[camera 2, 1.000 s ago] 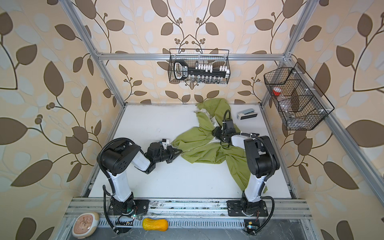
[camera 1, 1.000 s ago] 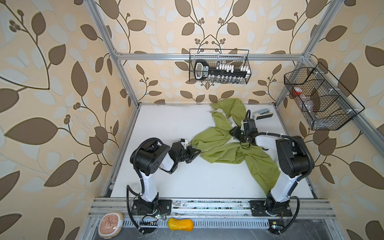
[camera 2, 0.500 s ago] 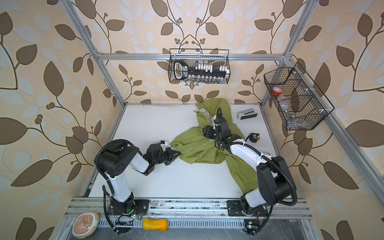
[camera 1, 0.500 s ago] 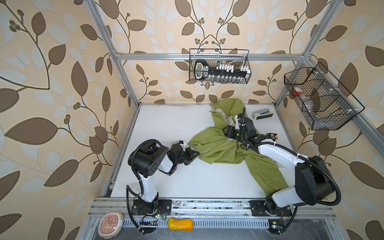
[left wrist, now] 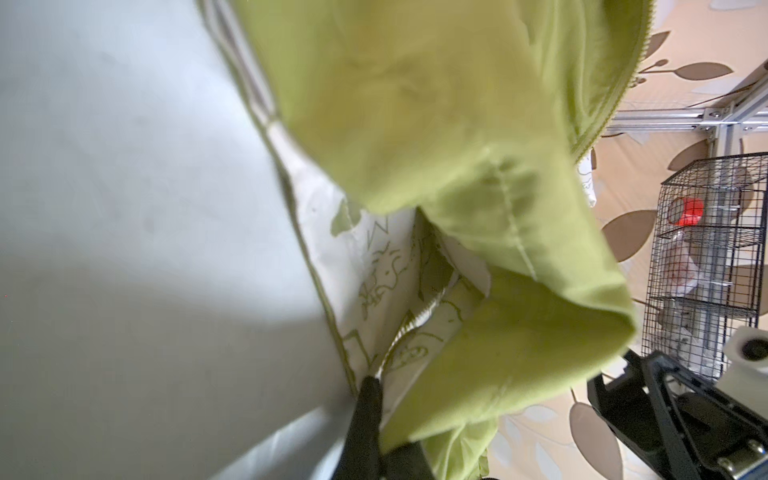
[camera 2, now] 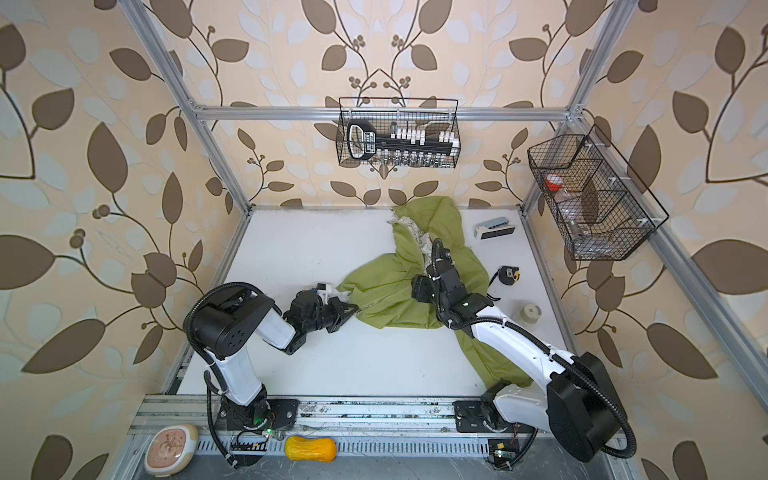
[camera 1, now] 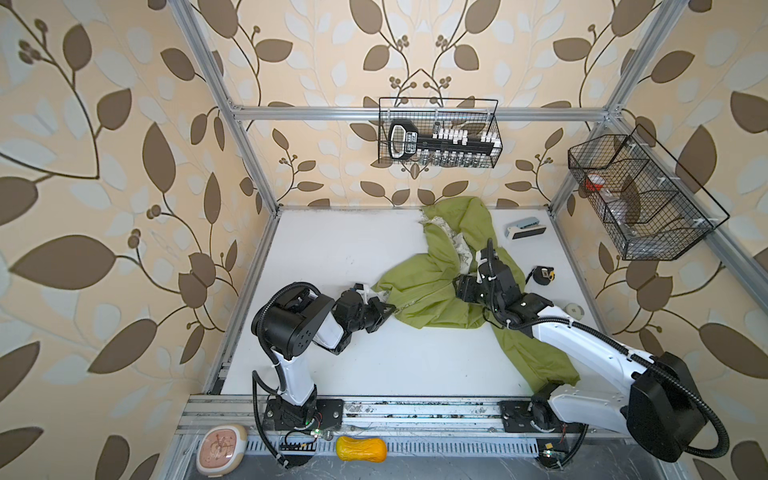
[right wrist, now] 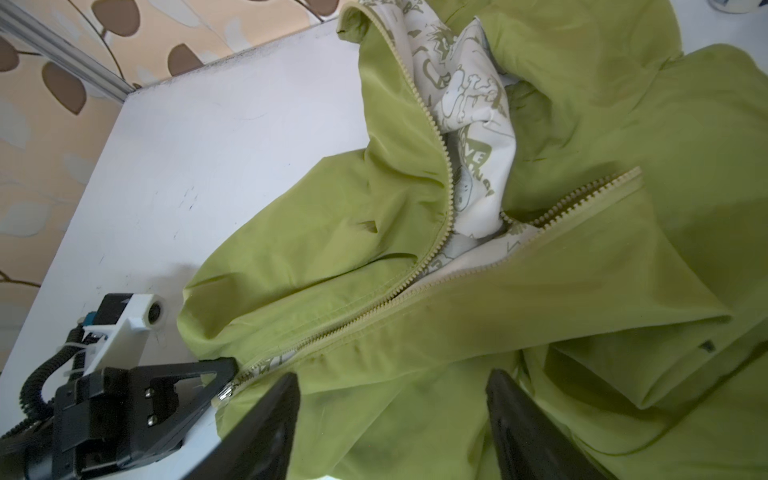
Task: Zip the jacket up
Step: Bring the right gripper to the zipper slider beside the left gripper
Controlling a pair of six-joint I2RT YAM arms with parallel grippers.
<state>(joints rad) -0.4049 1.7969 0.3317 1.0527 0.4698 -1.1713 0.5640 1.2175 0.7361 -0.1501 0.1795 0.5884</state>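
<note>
evidently limp and light, the jacket [camera 1: 432, 291] likely bunches easily; left gripper [camera 1: 390, 310] pinches its hem, right gripper [right wrist: 392, 415] gapes above; take the zipper pull [right wrist: 223, 395].

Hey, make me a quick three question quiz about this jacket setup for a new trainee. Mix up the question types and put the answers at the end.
1. True or false: the left gripper is shut on the jacket at the hem end of the zipper.
2. The right gripper is: A) shut on the hood, B) open over the jacket, C) out of every view.
3. Fill in: between the zipper's parted halves shows the white printed ____.
Key: 1 true; 2 B; 3 lining.
</note>
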